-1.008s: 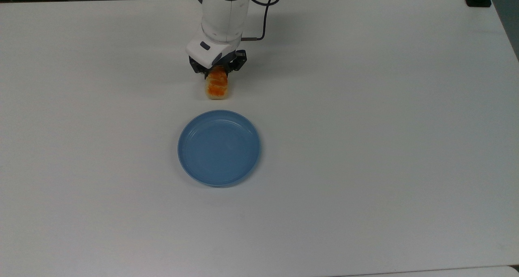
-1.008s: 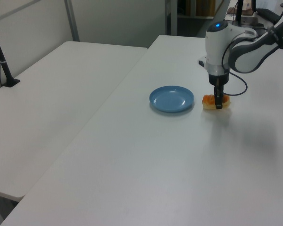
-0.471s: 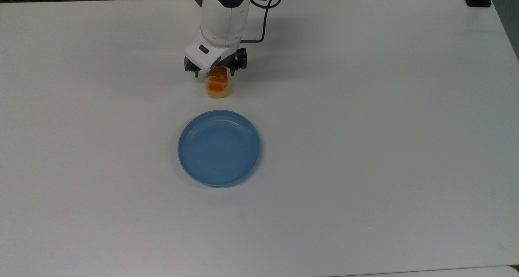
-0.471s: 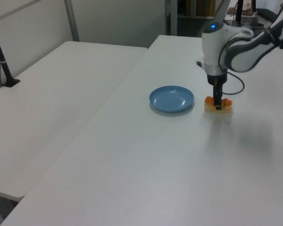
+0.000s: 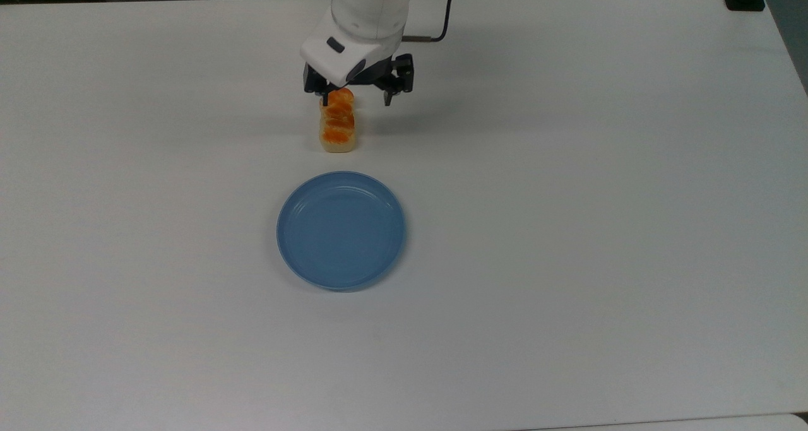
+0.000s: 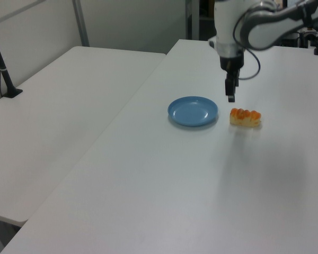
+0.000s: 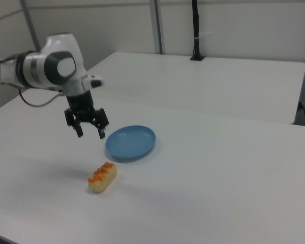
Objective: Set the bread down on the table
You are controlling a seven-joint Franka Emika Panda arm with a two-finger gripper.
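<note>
The bread (image 5: 339,128) (image 6: 245,117) (image 7: 102,177), a small loaf with a glossy orange top and cream sides, lies by itself on the white table (image 5: 568,197) (image 6: 175,185) (image 7: 218,193). My gripper (image 5: 356,98) (image 6: 230,97) (image 7: 90,133) hangs open in the air above the bread, clear of it, with nothing between its fingers. In the top view one fingertip overlaps the loaf's far end.
A round blue plate (image 5: 341,230) (image 6: 193,111) (image 7: 130,142) sits on the table close to the bread, with nothing on it. A second white table (image 6: 63,106) (image 7: 203,81) adjoins this one. A black post (image 6: 2,69) (image 7: 195,30) stands at its far edge.
My gripper has opened, let go of the bread and risen away from it. The bread stays on the table where it was set down.
</note>
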